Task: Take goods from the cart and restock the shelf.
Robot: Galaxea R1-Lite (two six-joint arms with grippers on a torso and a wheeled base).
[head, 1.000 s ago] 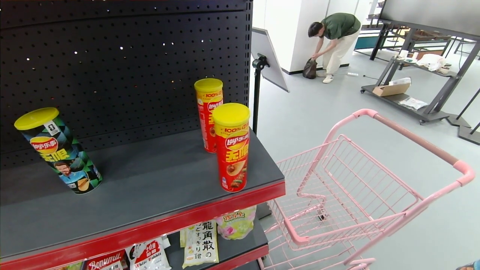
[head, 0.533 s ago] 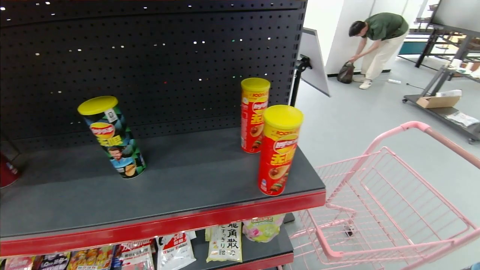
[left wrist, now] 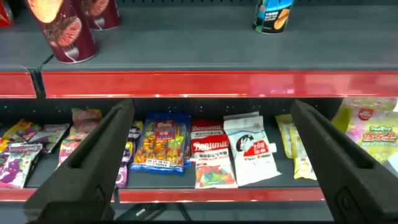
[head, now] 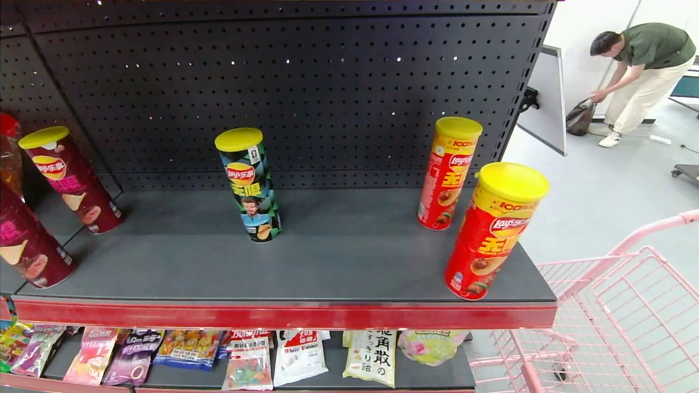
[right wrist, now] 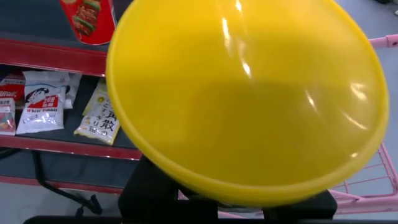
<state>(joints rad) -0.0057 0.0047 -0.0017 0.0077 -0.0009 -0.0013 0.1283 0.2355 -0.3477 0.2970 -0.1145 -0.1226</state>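
Observation:
The dark shelf board point(head: 327, 262) carries two red chips cans point(head: 449, 173) point(head: 494, 232) at its right end, the nearer one at the front edge. A blue-green can point(head: 249, 185) stands mid-shelf, and two maroon cans point(head: 73, 185) point(head: 27, 245) stand at the left. The pink cart point(head: 628, 305) sits low on the right. My left gripper point(left wrist: 211, 107) is open, its fingers point(left wrist: 93, 168) level with the lower row of snack bags point(left wrist: 249, 149). A can's yellow lid point(right wrist: 249, 93) sits very close in the right wrist view, held in my right gripper point(right wrist: 230, 205).
A black pegboard point(head: 327, 82) backs the shelf. The red front lip point(head: 273, 315) runs along its edge, with snack bags point(head: 295, 357) on the lower shelf. There is free board between the blue-green can and the red cans.
The head camera has panned left, so the whole picture has shifted right and the maroon cans have come into view. The cans themselves have not moved.

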